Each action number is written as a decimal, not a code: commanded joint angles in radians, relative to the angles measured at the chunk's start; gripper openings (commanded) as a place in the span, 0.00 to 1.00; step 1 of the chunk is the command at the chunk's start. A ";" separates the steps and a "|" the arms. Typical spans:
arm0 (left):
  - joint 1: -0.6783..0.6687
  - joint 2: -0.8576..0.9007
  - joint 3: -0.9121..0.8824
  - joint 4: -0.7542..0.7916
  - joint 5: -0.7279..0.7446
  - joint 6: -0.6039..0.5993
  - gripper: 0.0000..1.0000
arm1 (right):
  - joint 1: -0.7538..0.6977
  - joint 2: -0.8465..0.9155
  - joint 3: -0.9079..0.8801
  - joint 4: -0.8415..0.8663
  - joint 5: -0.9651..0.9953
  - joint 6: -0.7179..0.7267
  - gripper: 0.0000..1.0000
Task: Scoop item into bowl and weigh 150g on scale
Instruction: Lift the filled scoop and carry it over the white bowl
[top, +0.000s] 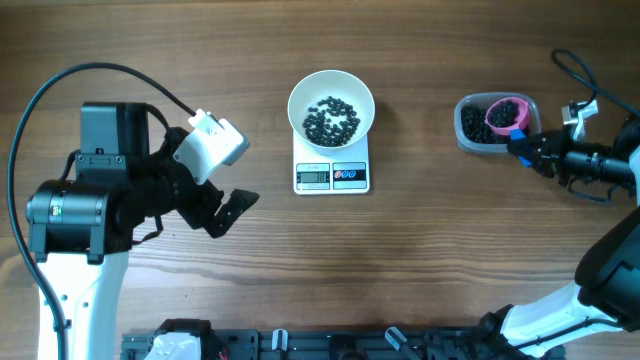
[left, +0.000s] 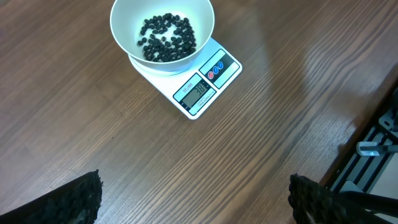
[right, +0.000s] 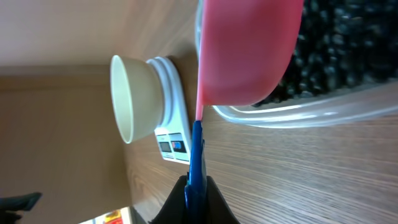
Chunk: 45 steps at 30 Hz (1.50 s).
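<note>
Partway: bowl (top: 331, 92) sits on the scale (top: 332, 177) at the centre of the table (top: 430, 260), with beans (top: 331, 120) only covering its bottom, so probably well short of target; display (left: 198, 91) reads about 38. The right end effector (top: 526, 148) is clamped on the blue handle (right: 196, 149) of the pink scoop (right: 249, 50), which is held above the clear tub (top: 463, 140) of beans at right, while the left end effector (top: 228, 208) hangs wide open and empty, near left. Remaining: more scoop transfers, then trim to weight.

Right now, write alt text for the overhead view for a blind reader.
A white bowl of black beads sits on a white kitchen scale at mid-table. The right gripper holds a pink scoop over a clear tub of beads at right; the left gripper hangs open at left.
</note>
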 joint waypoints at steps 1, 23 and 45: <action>0.006 0.004 0.019 -0.001 0.008 0.012 1.00 | -0.004 0.009 -0.002 -0.002 -0.143 -0.031 0.04; 0.006 0.004 0.019 -0.001 0.008 0.012 1.00 | 0.277 -0.170 0.000 0.171 -0.269 0.196 0.04; 0.006 0.004 0.019 -0.001 0.008 0.012 1.00 | 0.719 -0.185 -0.001 0.563 0.058 0.185 0.04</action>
